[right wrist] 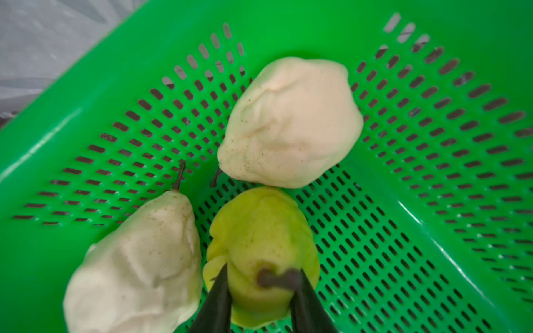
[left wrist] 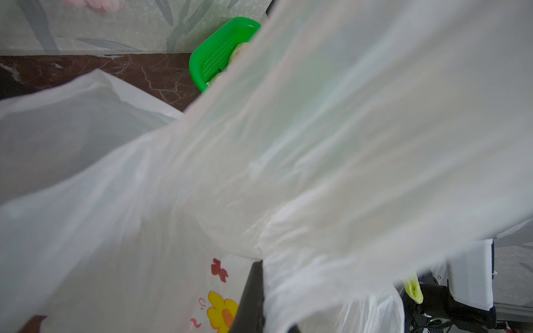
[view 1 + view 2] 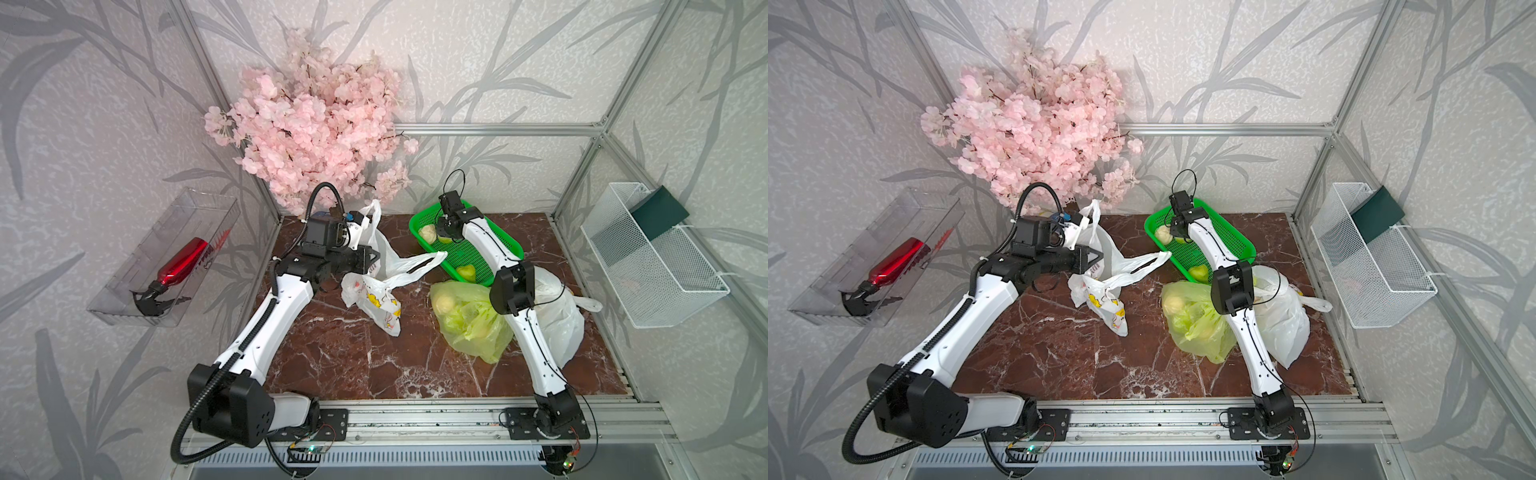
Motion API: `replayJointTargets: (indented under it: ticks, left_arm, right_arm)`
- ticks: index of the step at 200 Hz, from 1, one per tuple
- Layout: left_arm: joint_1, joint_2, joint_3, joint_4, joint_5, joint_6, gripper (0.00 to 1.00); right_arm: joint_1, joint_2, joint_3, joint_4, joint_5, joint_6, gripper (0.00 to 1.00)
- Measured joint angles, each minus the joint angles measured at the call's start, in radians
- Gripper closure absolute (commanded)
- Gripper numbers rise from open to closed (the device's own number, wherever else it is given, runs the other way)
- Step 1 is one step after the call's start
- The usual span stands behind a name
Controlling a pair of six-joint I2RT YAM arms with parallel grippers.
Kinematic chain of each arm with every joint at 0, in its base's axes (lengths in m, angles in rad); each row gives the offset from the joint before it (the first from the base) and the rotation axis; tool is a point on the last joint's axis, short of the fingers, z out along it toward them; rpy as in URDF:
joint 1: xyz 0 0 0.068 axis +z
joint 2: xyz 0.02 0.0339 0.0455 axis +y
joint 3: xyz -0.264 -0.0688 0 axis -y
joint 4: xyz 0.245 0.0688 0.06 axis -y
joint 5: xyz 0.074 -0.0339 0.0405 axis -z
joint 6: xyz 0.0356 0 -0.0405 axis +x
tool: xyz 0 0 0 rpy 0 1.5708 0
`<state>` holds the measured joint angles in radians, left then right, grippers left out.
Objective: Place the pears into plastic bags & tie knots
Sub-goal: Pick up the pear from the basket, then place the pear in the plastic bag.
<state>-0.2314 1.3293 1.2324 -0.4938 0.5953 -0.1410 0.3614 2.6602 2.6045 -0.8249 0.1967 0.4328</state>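
Your right gripper (image 1: 262,272) has its jaws drawn in narrow on the stem end of a yellow-green pear (image 1: 259,227), one finger on each flank, inside the green basket (image 1: 432,43). Two paler pears (image 1: 291,124) lie close by, one just ahead of the jaws and one beside them. Your left gripper (image 3: 360,226) is pinched tight on the white bag (image 3: 384,249), which drapes down from the jaws.

Three bags (image 3: 376,299), four loose pears (image 3: 465,272), one basket (image 3: 498,232)
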Motion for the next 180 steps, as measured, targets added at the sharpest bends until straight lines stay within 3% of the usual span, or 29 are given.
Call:
replayJointTargets:
  ticks: [23,56,118,150,180]
  left_arm:
    - [0.0,0.0,0.0,-0.002,-0.006,0.019,1.0]
    - [0.0,0.001,0.003,-0.019,-0.021,0.051,1.0]
    - [-0.001,0.039,0.04,-0.037,-0.029,0.1,1.0]
    - [-0.005,0.054,0.06,-0.038,-0.025,0.109,1.0]
    - [-0.018,0.056,0.06,-0.039,-0.024,0.113,1.0]
  right_arm:
    - [0.006,-0.103,-0.136,0.016,-0.006,-0.032,0.85]
    - [0.018,-0.341,-0.451,0.132,-0.017,-0.063,0.9]
    - [0.069,-0.782,-0.898,0.329,-0.153,-0.099,0.91]
    - [0.134,-1.014,-1.001,0.371,-0.207,-0.12,0.92]
    - [0.222,-1.135,-1.003,0.4,-0.243,-0.159,0.93]
